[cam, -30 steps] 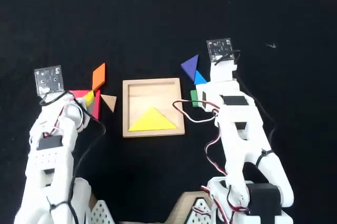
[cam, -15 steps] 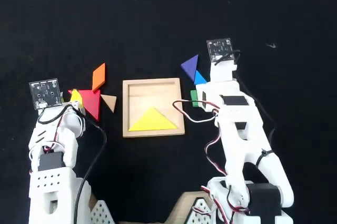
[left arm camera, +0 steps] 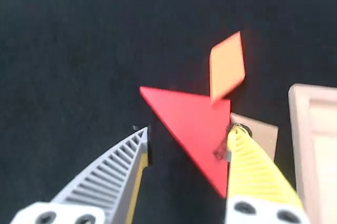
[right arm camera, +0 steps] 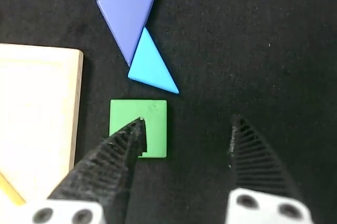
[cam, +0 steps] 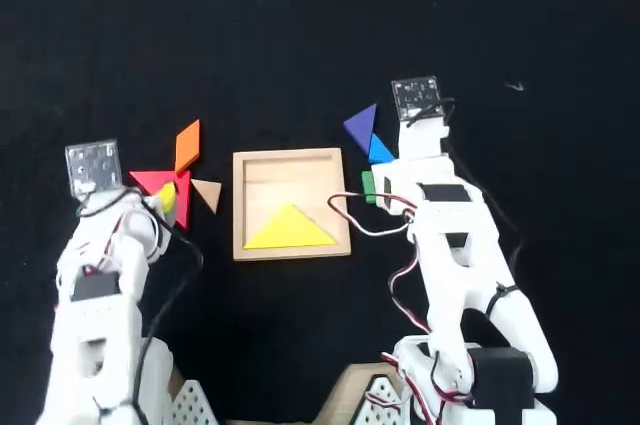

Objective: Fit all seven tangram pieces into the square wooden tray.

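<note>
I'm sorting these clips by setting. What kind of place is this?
Probably a robotics lab bench or test setup: a table draped in black cloth, a left arm and right arm side by side, and a wooden puzzle tray between them.

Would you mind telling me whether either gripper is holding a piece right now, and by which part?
Nothing is held: the left gripper is open astride the red triangle, the right gripper open by the green square.

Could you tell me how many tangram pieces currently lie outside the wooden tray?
6. On the tray's left are the orange parallelogram, red triangle and tan triangle. On its right are the dark blue triangle, light blue triangle and green square.
</note>
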